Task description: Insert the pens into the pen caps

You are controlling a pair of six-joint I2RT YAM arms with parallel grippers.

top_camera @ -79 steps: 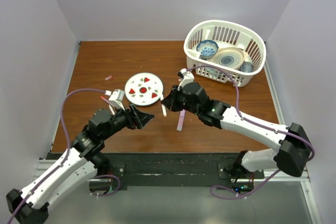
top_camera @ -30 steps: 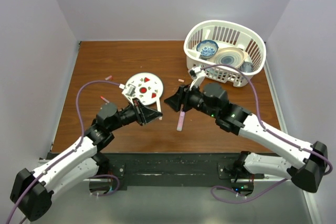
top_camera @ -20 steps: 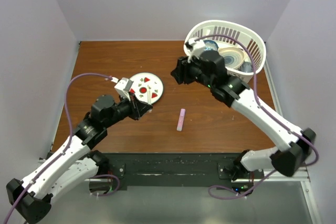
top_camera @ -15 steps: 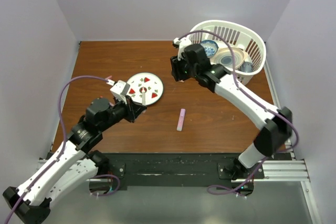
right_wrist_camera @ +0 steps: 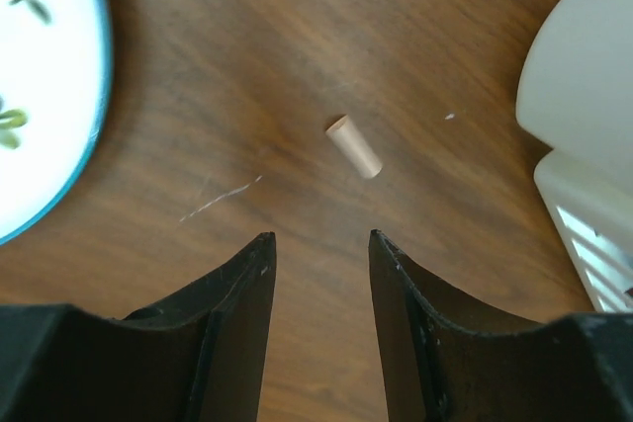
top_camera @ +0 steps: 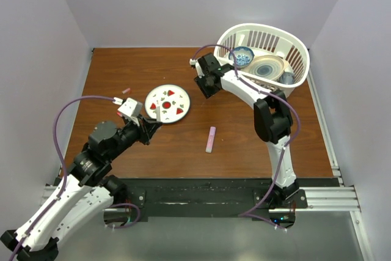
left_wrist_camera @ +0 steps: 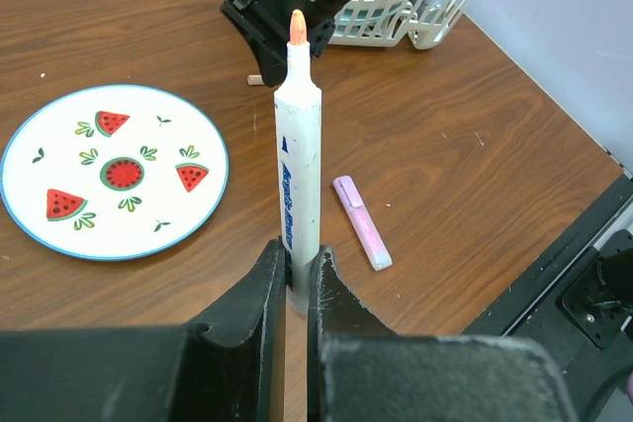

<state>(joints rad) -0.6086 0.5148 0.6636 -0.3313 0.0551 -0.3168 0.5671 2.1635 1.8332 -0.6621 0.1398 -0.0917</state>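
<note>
**Right gripper open above a loose cap; left gripper holds the white pen ready**

The right gripper (right_wrist_camera: pixel 318 244) is released, its two dark jaws standing apart with nothing between them, poised over the brown wooden surface (right_wrist_camera: pixel 227 37). Just ahead of the jaws, a little to the right of the gap's centre line, lies a short pale peach plastic cap (right_wrist_camera: pixel 354 146). It is on its side, apart from both jaws. Its long axis runs diagonally across the line of approach, so I judge the gripper must turn somewhat or reach forward before closing on it. This arm is much the nearer to the cap.

The left gripper (left_wrist_camera: pixel 297 264) is clenched on the base of a white marker pen with an orange tip (left_wrist_camera: pixel 297 135), which points up and away from it, towards the right arm.

Further out, a pale pink pen (left_wrist_camera: pixel 362 235) lies flat on the surface, near neither gripper. A round white plate with watermelon slices (left_wrist_camera: pixel 213 135) sits to the left, and a white plastic basket (top_camera: pixel 263 32) stands at the far right.

The right wrist view alone shows the cap's orientation; from the top camera the right gripper (top_camera: pixel 204 87) hides it. The left wrist view shows it only as a small speck (left_wrist_camera: pixel 255 78).
</note>
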